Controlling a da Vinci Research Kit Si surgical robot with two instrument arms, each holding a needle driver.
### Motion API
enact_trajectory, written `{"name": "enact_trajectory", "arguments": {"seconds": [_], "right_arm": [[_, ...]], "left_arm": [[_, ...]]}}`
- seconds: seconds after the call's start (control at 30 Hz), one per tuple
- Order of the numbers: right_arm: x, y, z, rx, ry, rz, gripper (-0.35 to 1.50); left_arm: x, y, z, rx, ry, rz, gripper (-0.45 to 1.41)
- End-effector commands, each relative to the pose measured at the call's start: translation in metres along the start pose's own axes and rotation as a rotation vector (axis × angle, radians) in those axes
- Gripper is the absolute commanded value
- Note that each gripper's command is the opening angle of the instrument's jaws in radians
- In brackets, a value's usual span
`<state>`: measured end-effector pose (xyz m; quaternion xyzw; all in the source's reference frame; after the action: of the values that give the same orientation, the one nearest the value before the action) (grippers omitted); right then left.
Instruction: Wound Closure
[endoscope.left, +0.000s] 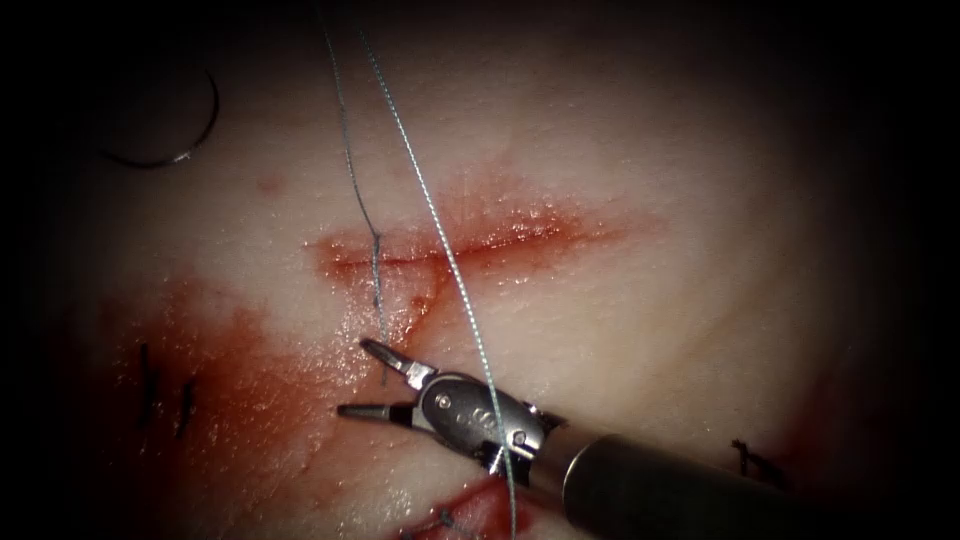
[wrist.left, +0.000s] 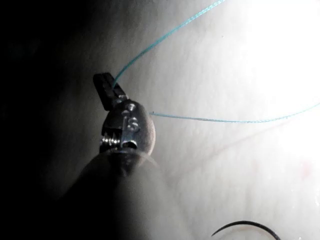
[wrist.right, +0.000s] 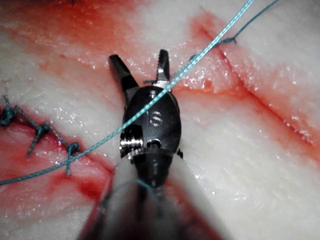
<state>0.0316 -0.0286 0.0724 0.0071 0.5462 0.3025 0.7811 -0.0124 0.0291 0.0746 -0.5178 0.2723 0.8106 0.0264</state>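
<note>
The curved needle (endoscope.left: 165, 135) lies free on the tissue (endoscope.left: 650, 320) at the far upper left, held by neither tool and outside the tissue; its arc (wrist.left: 245, 226) also appears in the left wrist view. My left tool (wrist.left: 104, 90) is shut on the teal thread (wrist.left: 150, 47). Two strands of thread (endoscope.left: 420, 185) run from the upper edge down to the cut (endoscope.left: 470, 248), one entering at a stitch (endoscope.left: 377, 240). My right tool (endoscope.left: 353, 378) sits just below the cut's left end, jaws open, holding nothing. A strand (wrist.right: 190, 64) drapes over its body, and a short thread tail (endoscope.left: 382, 310) hangs by its upper jaw.
Red fluid (endoscope.left: 230, 400) stains the tissue at the lower left. Dark older stitches (endoscope.left: 165, 395) sit there, and another (endoscope.left: 750, 460) at the lower right. The right wrist view shows a sutured line (wrist.right: 42, 134) beside the tool.
</note>
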Motion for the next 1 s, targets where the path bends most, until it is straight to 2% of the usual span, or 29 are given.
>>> {"name": "enact_trajectory", "arguments": {"seconds": [0.03,0.07,0.17,0.2,0.23,0.37,0.4,0.43,0.53,0.57,0.63,0.67,0.77,0.93,0.97,1.0], "right_arm": [[0.0003,-0.0003,0.0008,0.021,0.01,0.002,1.36],[0.0003,-0.0003,0.0008,0.021,0.01,0.002,1.36],[0.001,-0.001,0.0003,0.058,0.023,0.01,1.4],[0.001,-0.001,0.0003,0.058,0.023,0.01,1.4],[0.0013,-0.0013,0.0002,0.084,0.026,0.011,1.41],[0.0022,-0.0013,-0.0005,0.116,0.028,0.016,1.43],[0.0025,-0.0012,-0.0007,0.123,0.027,0.018,1.41],[0.0029,-0.0007,-0.0011,0.137,0.024,0.022,1.38],[0.0034,0.0001,-0.0014,0.163,-0.002,0.033,1.29],[0.0038,0.0012,-0.0014,0.185,-0.031,0.009,1.23],[0.0041,0.0023,-0.0013,0.19,-0.035,0.007,1.19],[0.0043,0.0036,-0.0011,0.193,-0.035,0.0,1.13],[0.0048,0.006,0.0,0.196,-0.037,0.01,1.08],[0.0051,0.0076,0.0019,0.186,-0.027,0.016,1.03],[0.0051,0.0084,0.0031,0.185,-0.02,0.017,0.94],[0.0051,0.0084,0.0031,0.185,-0.02,0.017,0.94]], "left_arm": [[0.0016,0.0005,0.0002,-0.032,0.049,-0.028,-0.45],[0.0016,0.0005,0.0002,-0.032,0.049,-0.028,-0.45],[0.0048,0.0026,-0.0013,-0.118,0.199,-0.082,-0.45],[0.0048,0.0026,-0.0013,-0.118,0.199,-0.082,-0.45],[0.0066,0.0036,-0.0023,-0.155,0.285,-0.119,-0.45],[0.0095,0.0055,-0.0047,-0.244,0.411,-0.144,-0.45],[0.0101,0.006,-0.0052,-0.27,0.432,-0.149,-0.45],[0.0114,0.0069,-0.0065,-0.333,0.473,-0.167,-0.45],[0.0124,0.0078,-0.0075,-0.38,0.506,-0.171,-0.45],[0.0132,0.0087,-0.0086,-0.432,0.542,-0.177,-0.45],[0.0137,0.0096,-0.0094,-0.459,0.526,-0.171,-0.45],[0.0141,0.0104,-0.01,-0.483,0.493,-0.161,-0.45],[0.0149,0.0125,-0.0113,-0.522,0.456,-0.173,-0.45],[0.0157,0.0147,-0.0122,-0.532,0.439,-0.213,-0.45],[0.016,0.0155,-0.0123,-0.541,0.44,-0.241,-0.45],[0.016,0.0155,-0.0123,-0.541,0.44,-0.241,-0.45]]}}
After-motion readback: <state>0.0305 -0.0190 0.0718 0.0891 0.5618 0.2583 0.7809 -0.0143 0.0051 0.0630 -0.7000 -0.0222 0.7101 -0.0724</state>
